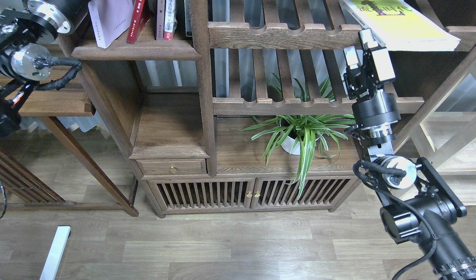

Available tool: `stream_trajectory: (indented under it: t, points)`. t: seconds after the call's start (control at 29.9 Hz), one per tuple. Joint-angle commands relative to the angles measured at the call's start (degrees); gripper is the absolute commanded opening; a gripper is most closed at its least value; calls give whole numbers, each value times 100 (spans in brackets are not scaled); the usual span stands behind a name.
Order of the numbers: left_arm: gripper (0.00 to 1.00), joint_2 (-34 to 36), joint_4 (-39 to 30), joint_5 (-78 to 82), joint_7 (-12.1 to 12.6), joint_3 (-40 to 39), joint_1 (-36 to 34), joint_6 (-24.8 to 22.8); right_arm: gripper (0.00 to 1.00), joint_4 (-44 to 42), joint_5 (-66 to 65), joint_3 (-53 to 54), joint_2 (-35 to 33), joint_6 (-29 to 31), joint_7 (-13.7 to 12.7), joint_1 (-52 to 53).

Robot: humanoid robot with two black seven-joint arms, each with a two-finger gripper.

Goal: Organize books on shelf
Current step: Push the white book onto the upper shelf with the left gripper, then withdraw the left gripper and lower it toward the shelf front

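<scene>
left fingers out of view | white book tilting on shelf: seating upright against red book | right gripper fingers narrowly parted, holding nothing, hovering under yellow book

1. Your right arm rises from the lower right corner, elbow bent, forearm pointing upward.
2. Your right tool sits at the arm's top end, its two pale fingers pointing up with a narrow gap between them, holding nothing.
3. Your left arm enters at the upper left; its tool lies beyond the frame's edge.
</scene>
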Motion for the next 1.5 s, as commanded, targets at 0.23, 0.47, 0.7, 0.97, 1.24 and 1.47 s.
stream_trajectory:
  t: [0.23,0.47,0.7,0.97,1.24,1.47]
  points:
    - [68,-159,22,-43,-9,-250,-75,49,84,-1,-1,-18,0,0,0,-85]
    - [70,-239,22,-52,-97,-417,-216,49,84,-1,-1,-18,-18,0,0,-102]
    - [70,-265,14,-61,-97,-567,-427,49,84,-1,-1,-36,-18,0,-9,-102]
    - [79,-291,-39,-61,-237,-620,-497,31,86,8,-1,-36,-18,0,-9,-102]
    - [90,-265,-399,-87,-782,-768,-471,-30,89,-1,-9,-36,-27,0,-9,-102]
    - [93,-99,-804,-166,-704,-1085,-436,-328,89,-1,-18,-36,-35,0,-9,-102]
